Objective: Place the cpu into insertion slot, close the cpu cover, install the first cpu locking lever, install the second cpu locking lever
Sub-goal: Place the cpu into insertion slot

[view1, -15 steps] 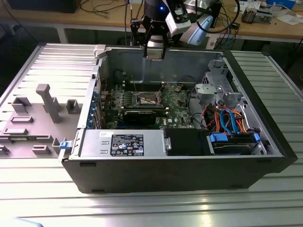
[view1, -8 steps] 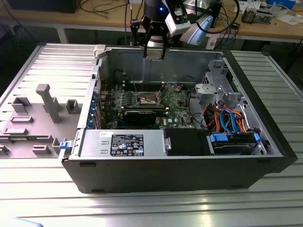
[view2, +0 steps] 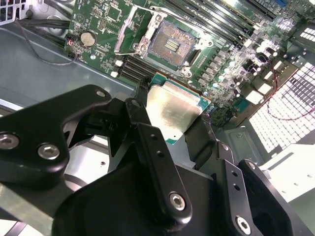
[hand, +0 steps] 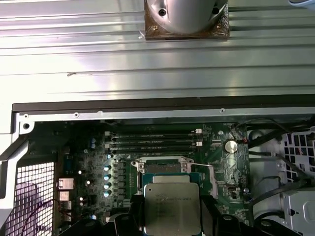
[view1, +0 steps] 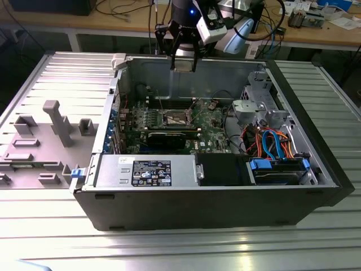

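1 gripper [view2: 173,119] clamping cpu [view2: 172,104] edges, insertion slot [view2: 170,44] uncovered

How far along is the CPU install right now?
Done: nothing yet. The insertion slot sits open, its contact field exposed, with nothing seated in it or closed over it.
In hand: the gripper is shut on the cpu and holds it above the motherboard, off to one side of the slot.
Left: all four steps.

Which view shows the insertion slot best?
The second wrist view: the insertion slot lies uncovered, its contact field visible. In the first wrist view the cpu hides most of it; in the exterior view it is a small patch.
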Controlling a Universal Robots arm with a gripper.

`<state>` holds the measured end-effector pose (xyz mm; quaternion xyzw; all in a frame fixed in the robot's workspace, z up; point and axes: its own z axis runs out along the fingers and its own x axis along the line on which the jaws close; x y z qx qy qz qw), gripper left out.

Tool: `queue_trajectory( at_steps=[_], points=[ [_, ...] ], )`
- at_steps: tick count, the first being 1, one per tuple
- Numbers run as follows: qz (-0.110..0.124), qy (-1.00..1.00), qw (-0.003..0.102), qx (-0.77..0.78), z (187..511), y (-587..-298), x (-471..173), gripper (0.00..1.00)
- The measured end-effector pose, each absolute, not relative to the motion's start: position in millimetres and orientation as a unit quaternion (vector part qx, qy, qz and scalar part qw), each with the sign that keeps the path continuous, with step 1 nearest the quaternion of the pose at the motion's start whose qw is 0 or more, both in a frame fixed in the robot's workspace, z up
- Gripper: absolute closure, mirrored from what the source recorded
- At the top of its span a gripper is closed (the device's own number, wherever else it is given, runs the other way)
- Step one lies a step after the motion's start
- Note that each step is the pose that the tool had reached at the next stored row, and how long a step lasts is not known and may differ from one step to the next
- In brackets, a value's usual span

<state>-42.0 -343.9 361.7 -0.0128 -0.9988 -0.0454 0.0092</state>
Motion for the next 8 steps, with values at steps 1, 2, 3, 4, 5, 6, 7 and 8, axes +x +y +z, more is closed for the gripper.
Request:
queue_trajectory(
  at_steps=[1,2,3,4,5,6,7,8],
  points=[
    [-0.045,-0.999,0.009,-0.013,361.2,-344.2,-42.0,0.45],
    [-0.045,-0.999,0.009,-0.013,360.9,-344.2,-42.1,0.45],
    [-0.045,-0.999,0.009,-0.013,360.8,-344.2,-42.0,0.45],
    [-0.045,-0.999,0.009,-0.013,360.8,-344.2,-42.1,0.45],
    [-0.045,-0.999,0.009,-0.013,360.5,-344.2,-42.1,0.45],
    [-0.045,-0.999,0.009,-0.013,360.4,-344.2,-42.1,0.45],
    [-0.045,-0.999,0.009,-0.013,359.7,-344.2,-42.1,0.45],
    [-0.045,-0.999,0.009,-0.013,358.8,-344.6,-42.1,0.45]
  ],
)
